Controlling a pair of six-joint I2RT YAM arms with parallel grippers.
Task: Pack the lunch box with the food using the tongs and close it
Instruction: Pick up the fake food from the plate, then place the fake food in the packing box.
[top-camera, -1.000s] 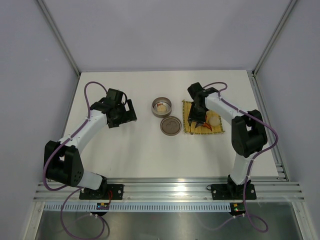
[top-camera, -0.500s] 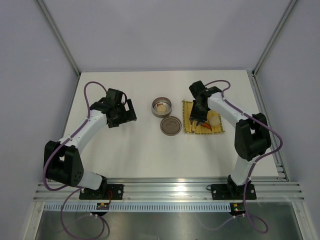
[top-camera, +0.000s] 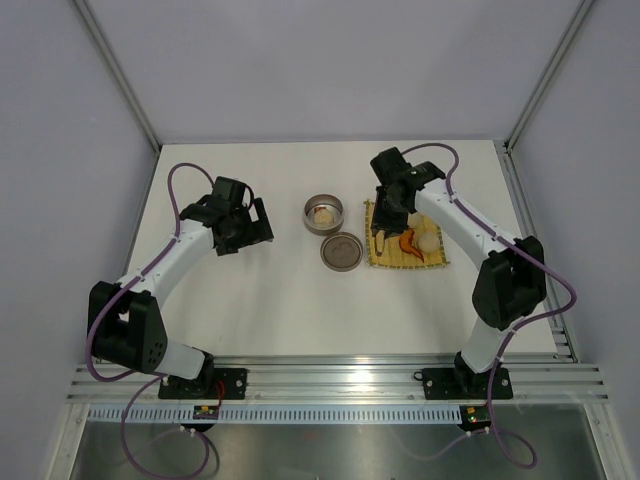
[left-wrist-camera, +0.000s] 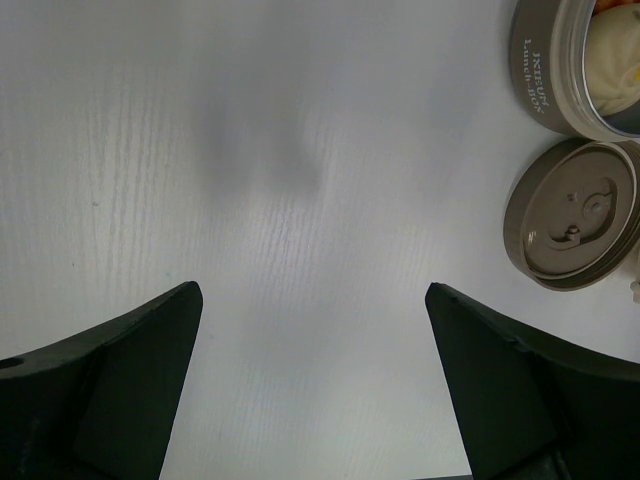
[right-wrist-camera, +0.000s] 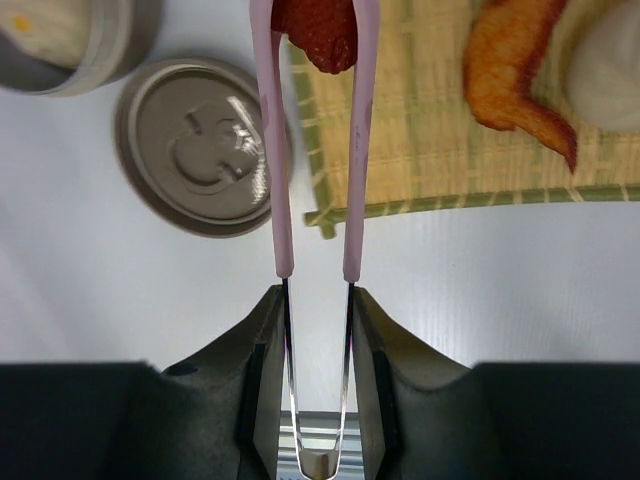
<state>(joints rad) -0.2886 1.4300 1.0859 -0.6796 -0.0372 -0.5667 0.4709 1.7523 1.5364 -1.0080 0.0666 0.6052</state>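
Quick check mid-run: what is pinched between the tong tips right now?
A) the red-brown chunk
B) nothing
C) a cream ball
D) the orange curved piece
A: in the right wrist view the red-brown chunk sits squeezed between the tips of the tongs, while the orange piece lies apart on the mat.

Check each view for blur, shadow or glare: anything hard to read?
Top external: even light, sharp, though the food on the mat is tiny. Left wrist: soft grey shadows smear the table; the left gripper is a dark, featureless silhouette. Right wrist: motion blur, most at the bowl and lid, and glare on the lid; tongs read clearly.
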